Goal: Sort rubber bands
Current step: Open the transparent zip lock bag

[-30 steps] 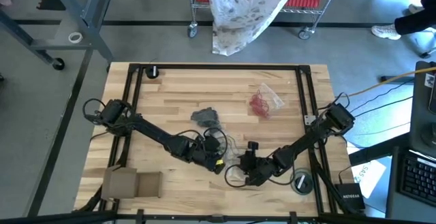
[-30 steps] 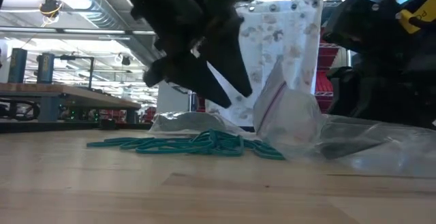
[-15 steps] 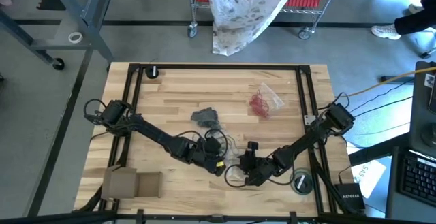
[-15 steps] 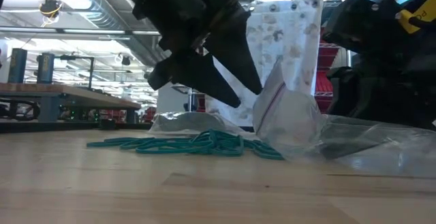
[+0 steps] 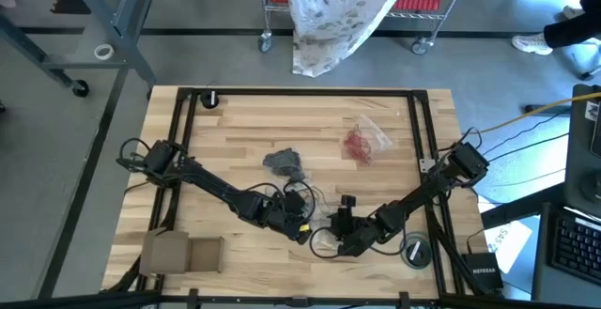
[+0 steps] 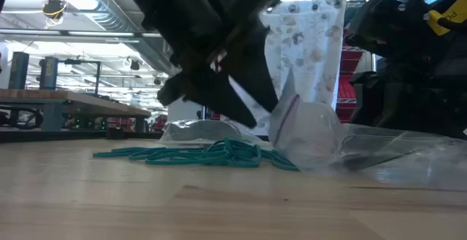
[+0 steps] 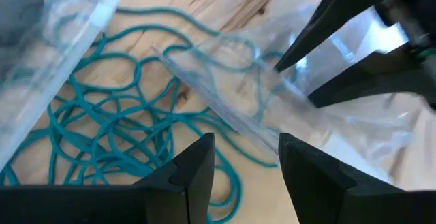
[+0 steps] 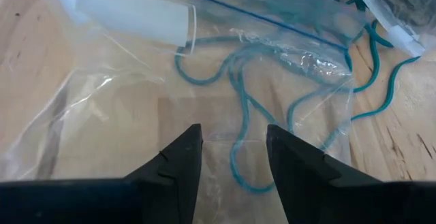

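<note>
Two grippers, left (image 7: 242,166) and right (image 8: 231,159), both with fingers apart, hover over one teal rubber bands (image 7: 102,129) heap; two filled bags (image 5: 364,142) toward twelve o'clock.

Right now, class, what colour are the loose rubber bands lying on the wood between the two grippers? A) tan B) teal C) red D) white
B: the rubber bands heaped on the wood by the clear bag are teal in both wrist views.
</note>
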